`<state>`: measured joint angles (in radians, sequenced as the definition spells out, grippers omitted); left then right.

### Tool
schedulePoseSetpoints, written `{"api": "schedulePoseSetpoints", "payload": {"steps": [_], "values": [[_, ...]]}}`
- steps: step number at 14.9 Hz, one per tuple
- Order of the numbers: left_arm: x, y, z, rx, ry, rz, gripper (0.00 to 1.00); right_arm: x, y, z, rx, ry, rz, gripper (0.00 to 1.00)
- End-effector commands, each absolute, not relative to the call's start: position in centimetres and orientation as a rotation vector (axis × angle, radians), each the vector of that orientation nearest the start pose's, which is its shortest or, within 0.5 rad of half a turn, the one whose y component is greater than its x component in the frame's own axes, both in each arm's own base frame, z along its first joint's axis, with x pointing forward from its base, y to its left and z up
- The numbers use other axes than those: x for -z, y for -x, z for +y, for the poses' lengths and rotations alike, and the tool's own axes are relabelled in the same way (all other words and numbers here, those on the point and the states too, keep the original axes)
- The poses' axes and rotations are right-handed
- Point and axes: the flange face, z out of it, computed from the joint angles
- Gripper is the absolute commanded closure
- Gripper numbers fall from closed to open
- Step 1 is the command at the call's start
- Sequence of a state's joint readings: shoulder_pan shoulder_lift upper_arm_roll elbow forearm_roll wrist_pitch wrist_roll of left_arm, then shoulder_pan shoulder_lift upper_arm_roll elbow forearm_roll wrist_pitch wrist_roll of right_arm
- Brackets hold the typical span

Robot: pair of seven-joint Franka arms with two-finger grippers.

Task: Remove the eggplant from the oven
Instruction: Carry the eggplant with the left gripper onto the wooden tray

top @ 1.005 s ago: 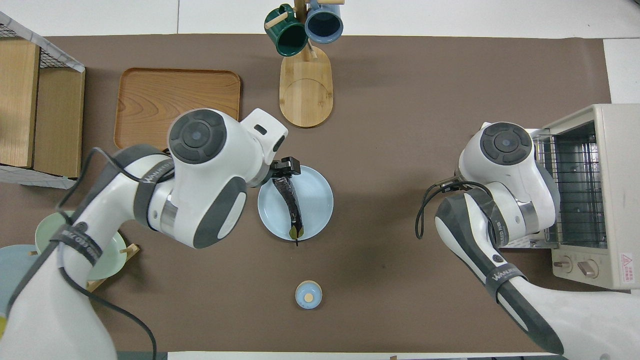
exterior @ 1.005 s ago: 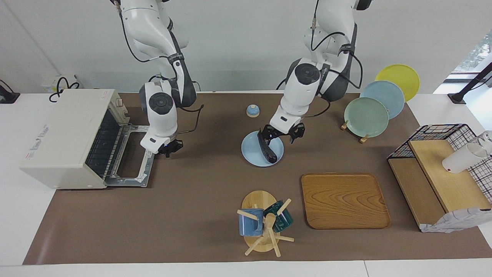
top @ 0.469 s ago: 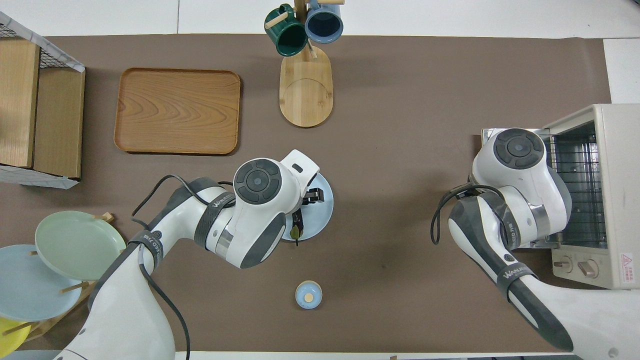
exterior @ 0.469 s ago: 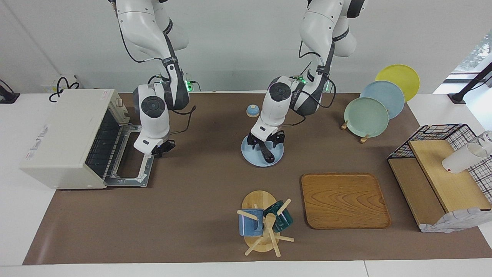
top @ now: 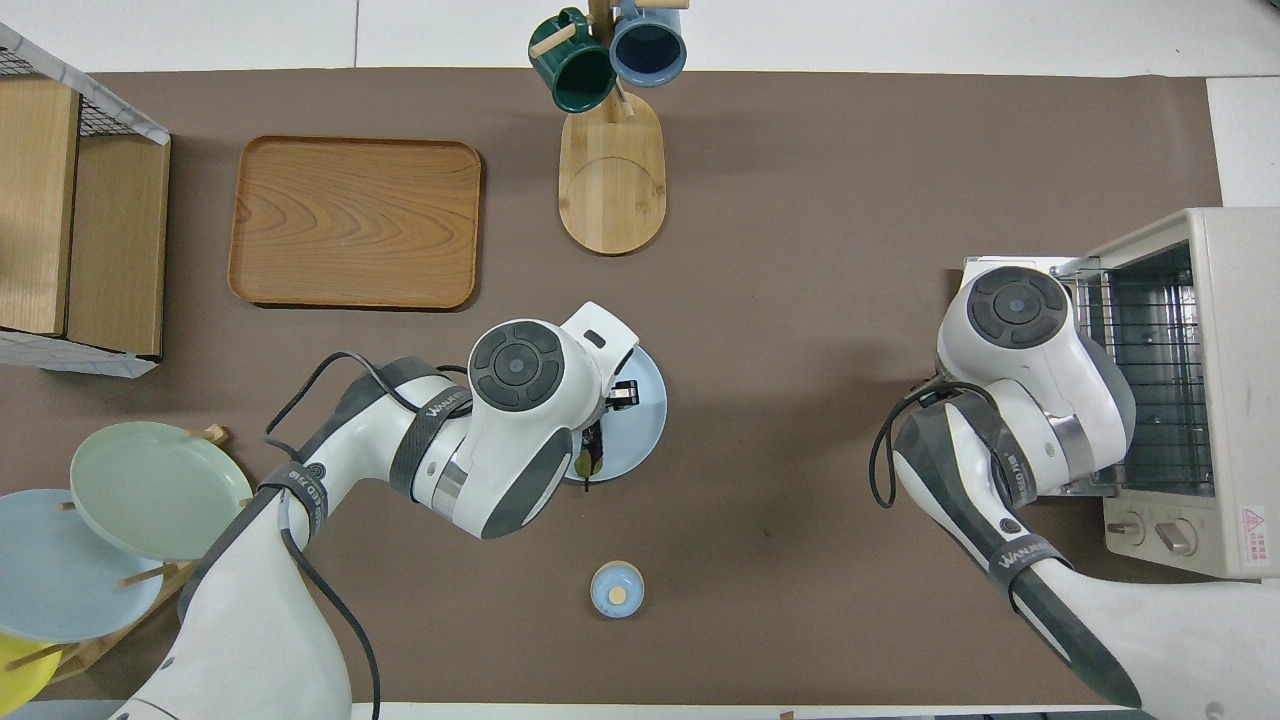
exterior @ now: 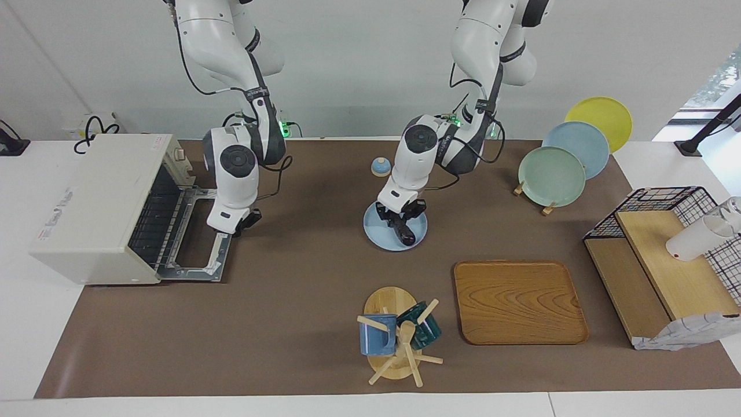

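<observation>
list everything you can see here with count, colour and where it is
eggplant: 1, dark purple, on the blue plate
blue plate: 1, light blue, mid-table
oven: 1, off-white, door down, right arm's end
bell: 1, blue, nearer the robots than the plate
tray: 1, wood, farther than the plate
mug stand: 1, wood, a blue and a green mug
racked plates: 3, green, blue, yellow, left arm's end
wire rack: 1, black and wood, left arm's end
left end effector: on the eggplant
right end effector: over the oven door
</observation>
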<state>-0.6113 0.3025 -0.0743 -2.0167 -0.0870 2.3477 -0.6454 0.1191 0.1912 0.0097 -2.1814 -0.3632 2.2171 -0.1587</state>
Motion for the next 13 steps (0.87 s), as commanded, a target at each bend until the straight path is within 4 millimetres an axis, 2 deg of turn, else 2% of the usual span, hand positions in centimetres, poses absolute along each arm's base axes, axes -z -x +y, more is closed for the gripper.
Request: {"api": "schedulePoseSetpoints", "payload": {"steps": [1,2,3,5,6,7,8,9,10,12,13], "values": [[-31.4,-46.8,-37.6,-0.023,3.241,-0.07,1.0,-33.0,-55.8,1.2,-0.242,3.298,-0.996,1.0],[-32.9,-47.4,-36.9,-0.022,3.242,-0.083,1.0,-34.1,-56.0,0.7,-0.262,3.305,-0.987,1.0],[-35.4,-48.9,-35.3,-0.026,3.237,-0.119,1.0,-35.8,-56.3,0.4,-0.275,3.31,-0.992,1.0],[-40.3,-53.4,-31.3,-0.068,3.222,-0.119,1.0,-38.7,-56.3,-0.5,-0.315,3.314,-0.967,1.0],[-42.5,-55.8,-28.8,-0.068,3.226,-0.105,1.0,-39.5,-56.1,-1.1,-0.325,3.315,-0.964,1.0],[-43.1,-58.2,-25.9,-0.077,3.224,-0.115,1.0,-40.2,-56.0,-1.4,-0.311,3.317,-0.964,1.0],[-43.5,-59.8,-23.9,-0.049,3.235,-0.124,1.0,-40.6,-55.8,-1.9,-0.318,3.318,-0.959,1.0],[-43.4,-60.9,-22.0,-0.026,3.241,-0.134,1.0,-40.7,-55.7,-2.5,-0.343,3.314,-0.957,1.0],[-43.3,-62.2,-18.9,0.0,3.249,-0.14,1.0,-41.0,-55.7,-3.2,-0.35,3.303,-0.959,1.0],[-41.9,-63.7,-15.9,-0.006,3.25,-0.138,1.0,-41.7,-55.4,-4.6,-0.344,3.266,-0.949,1.0],[-41.8,-65.2,-14.4,0.013,3.253,-0.135,1.0,-42.0,-55.3,-5.2,-0.358,3.255,-0.941,1.0]]}}
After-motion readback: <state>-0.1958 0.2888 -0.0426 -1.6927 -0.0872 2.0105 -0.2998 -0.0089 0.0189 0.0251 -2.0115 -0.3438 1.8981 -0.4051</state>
